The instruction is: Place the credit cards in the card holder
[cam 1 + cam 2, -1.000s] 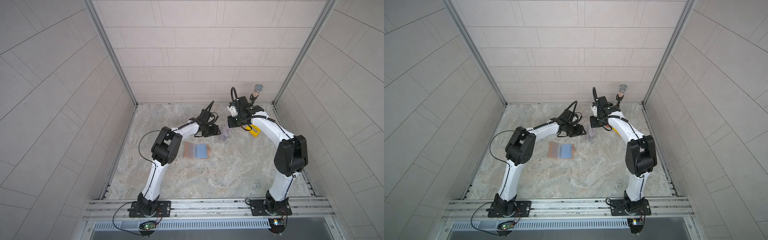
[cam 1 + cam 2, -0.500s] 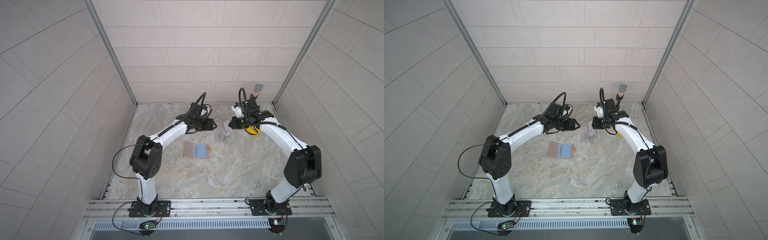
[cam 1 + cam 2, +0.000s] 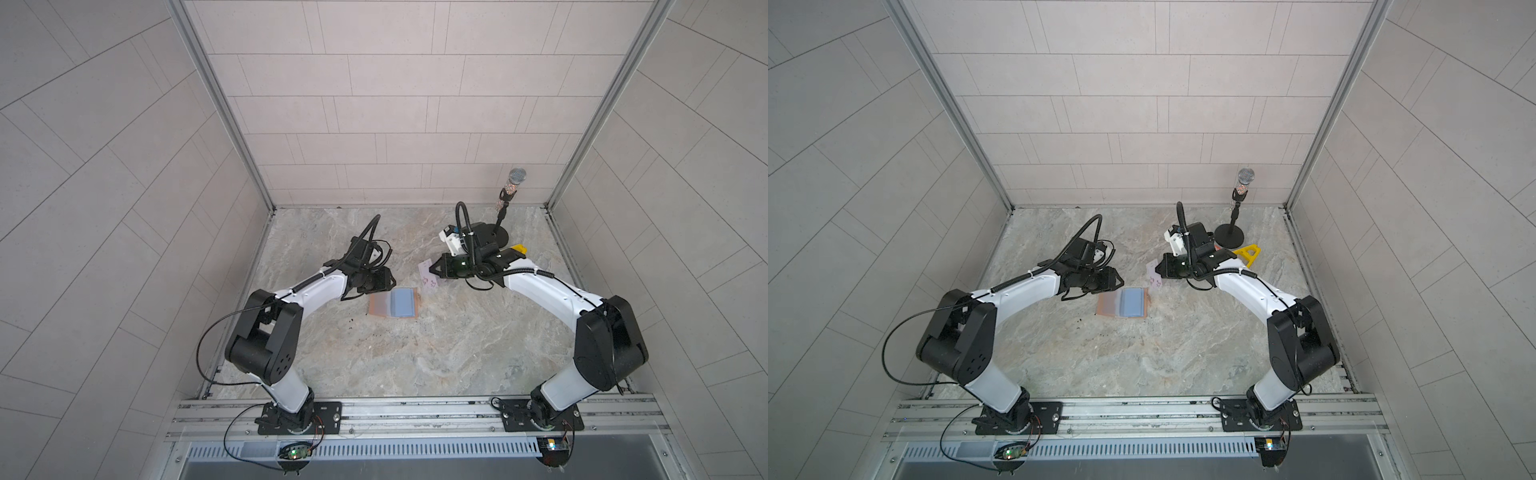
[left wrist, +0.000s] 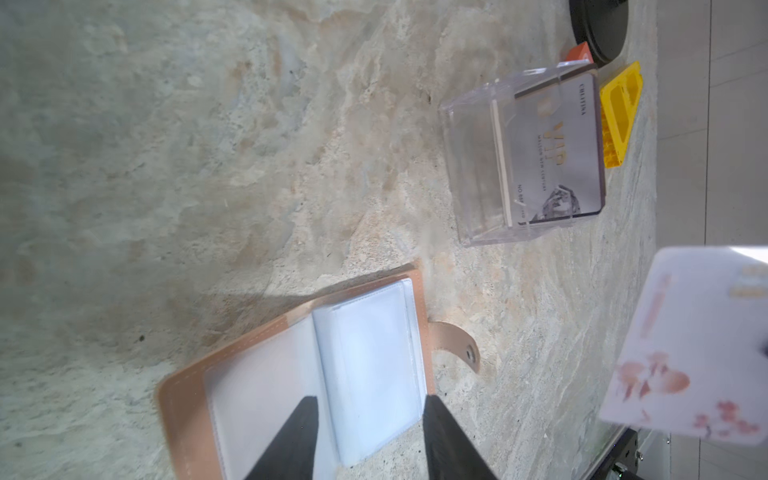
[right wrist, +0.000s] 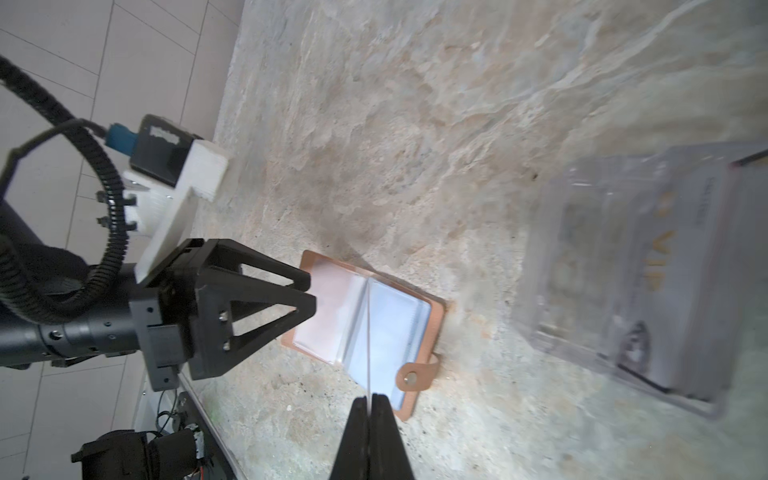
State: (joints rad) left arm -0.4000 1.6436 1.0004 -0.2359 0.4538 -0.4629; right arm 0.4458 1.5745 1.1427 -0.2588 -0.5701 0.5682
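Marble tabletop (image 3: 415, 357), tiled booth walls, nothing fancy. The card holder (image 3: 392, 303) lies open and flat near the middle, between my two arms, with its snap tab on the right arm's side and the plastic sleeves (image 4: 374, 365) facing up.

As I read it, I'm on the carry-and-insert step. The right gripper (image 5: 369, 401) is pinched tight on a pale card (image 4: 698, 345) with pink flowers, which hangs in the air just past the holder's tab edge. In the right wrist view it's edge-on, so it isn't lined up with a slot yet.

The left gripper (image 4: 370, 415) sits low at the holder's other side with its jaws partway apart and nothing in them. In the left wrist view the fingers frame the sleeve stack. I honestly can't tell whether the tips touch the leather or just hover over it.

For the next move, I figure the left side has to pin the holder or tease a sleeve mouth open. The right then has to tilt the card nearly flat and slide an edge in — sleeves like these probably buckle if the angle is off.

There's at least one more to do: a silver card (image 4: 552, 149) stands in the clear box (image 4: 478, 166) off beyond the holder.
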